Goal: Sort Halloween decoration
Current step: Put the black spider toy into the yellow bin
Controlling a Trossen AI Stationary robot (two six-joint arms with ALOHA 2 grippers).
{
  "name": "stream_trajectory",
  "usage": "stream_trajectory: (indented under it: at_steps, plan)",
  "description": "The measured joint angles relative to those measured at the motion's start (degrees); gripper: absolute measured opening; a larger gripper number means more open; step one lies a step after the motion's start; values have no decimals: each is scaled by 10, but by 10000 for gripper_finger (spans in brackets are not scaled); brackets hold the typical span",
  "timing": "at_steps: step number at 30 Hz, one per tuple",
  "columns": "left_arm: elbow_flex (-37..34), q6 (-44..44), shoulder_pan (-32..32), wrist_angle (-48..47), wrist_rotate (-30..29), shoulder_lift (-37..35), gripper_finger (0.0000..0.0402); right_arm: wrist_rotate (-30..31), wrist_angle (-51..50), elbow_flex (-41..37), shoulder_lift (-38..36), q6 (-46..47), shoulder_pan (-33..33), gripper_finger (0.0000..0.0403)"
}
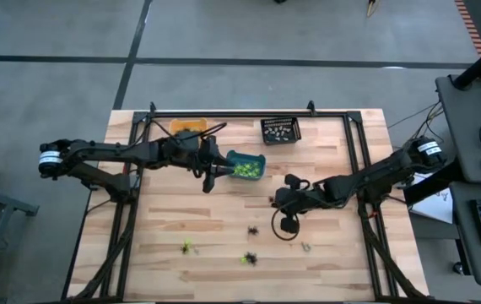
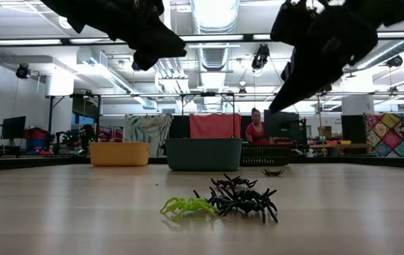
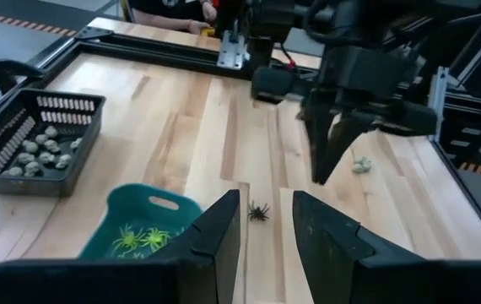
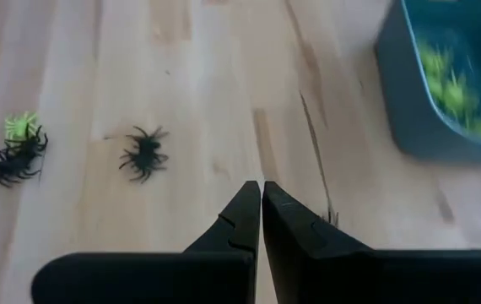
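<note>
The Halloween decoration is scattered as tiny plastic spiders across the wooden table point(image 1: 224, 211). 1 black spider point(image 1: 252, 230) lies on the bare boards just in front of the right gripper point(image 1: 274, 201), and the same spider point(image 4: 143, 154) is seen beyond that gripper's fingertips in the right wrist view. Farther out from it, a black spider tangled with a lime green one point(image 1: 248, 258) is found, and a lone lime green spider point(image 1: 187, 247) lies beside that pair toward the left arm's side. A pale grey-white trinket point(image 1: 305, 247) rests near the right arm.

The right gripper is held low over the middle of the table, its 2 fingers point(image 4: 240, 224) pressed together on nothing.

The left gripper point(image 1: 209, 179) is held just beside the teal bin point(image 1: 258, 160), in which lime green spiders point(image 1: 242, 170) are heaped. Its 2 fingers point(image 3: 224, 232) are parted by a narrow gap, and nothing is seen between them.

Behind the left gripper an orange bin point(image 1: 187, 127) is placed, and a black basket point(image 1: 280, 130) of pale pieces is set beyond the teal bin. A person point(image 2: 254, 127) is visible in the room past the table.
</note>
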Motion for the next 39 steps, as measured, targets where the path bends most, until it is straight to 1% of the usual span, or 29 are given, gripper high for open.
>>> stream_trajectory:
  at_steps: [4, 7, 10, 13, 16, 19, 22, 27, 31, 34, 39]
  plan:
    - [0, 0, -8, 2, 0, 0, 94, 1, 138, -70, 0, -65, -7, 8]
    - [0, 0, -12, 6, 0, 0, 94, 11, 212, -125, 1, -114, -15, 8]
    - [0, 0, -12, 12, 0, 0, 94, 42, 269, -171, 7, -116, -25, 9]
    - [0, 0, -12, 20, 0, 0, 94, 47, 313, -196, 13, -122, -38, 9]
    - [0, 0, -12, 26, 0, 0, 94, 46, 318, -200, 17, -110, -45, 12]
    - [0, 0, -12, 29, 0, 0, 94, 46, 319, -196, 19, -97, -46, 27]
    - [0, -1, -12, 33, 0, 0, 94, 46, 319, -195, 19, -93, -46, 60]
    - [0, -5, -12, 43, 0, 9, 94, 45, 319, -200, 19, -82, -47, 130]
    - [-1, -14, -12, 54, 0, 22, 94, 45, 318, -205, 19, -86, -48, 170]
    - [-1, -18, -12, 58, 0, 31, 94, 45, 318, -208, 19, -86, -49, 184]
    - [-1, -18, -12, 74, 0, 41, 94, 45, 327, -210, 27, -92, -51, 186]
